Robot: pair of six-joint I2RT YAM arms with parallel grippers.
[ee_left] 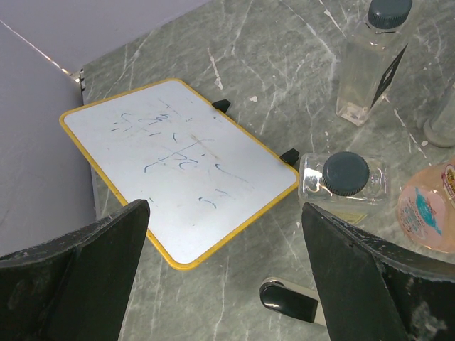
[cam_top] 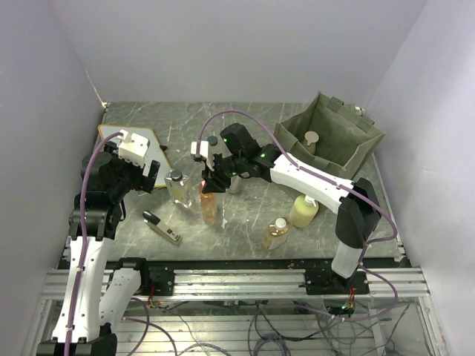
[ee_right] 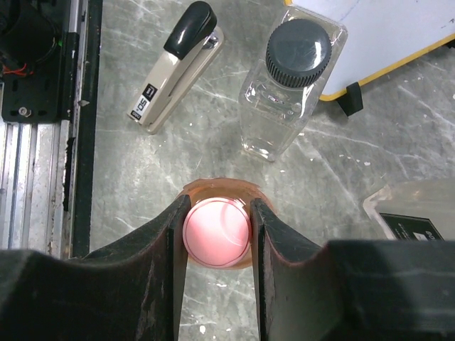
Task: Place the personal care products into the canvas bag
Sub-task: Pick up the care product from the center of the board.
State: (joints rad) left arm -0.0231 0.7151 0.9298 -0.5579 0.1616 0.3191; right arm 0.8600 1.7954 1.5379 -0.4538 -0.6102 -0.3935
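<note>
Level: bright, even light from overhead; the walls read pale and flat.
Shadows: soft and short beside the board and the bottles.
Glare: the orange bottle has a washed-out pink cap; there is a mild sheen on the table.
Focus: my left fingers and right fingers are dark and blurred; the table is sharp.
Top view: soft in fine detail.

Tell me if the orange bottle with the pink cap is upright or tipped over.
Upright. The orange bottle shows its round pink cap straight up between the right fingers, and stands on the table from above.
</note>
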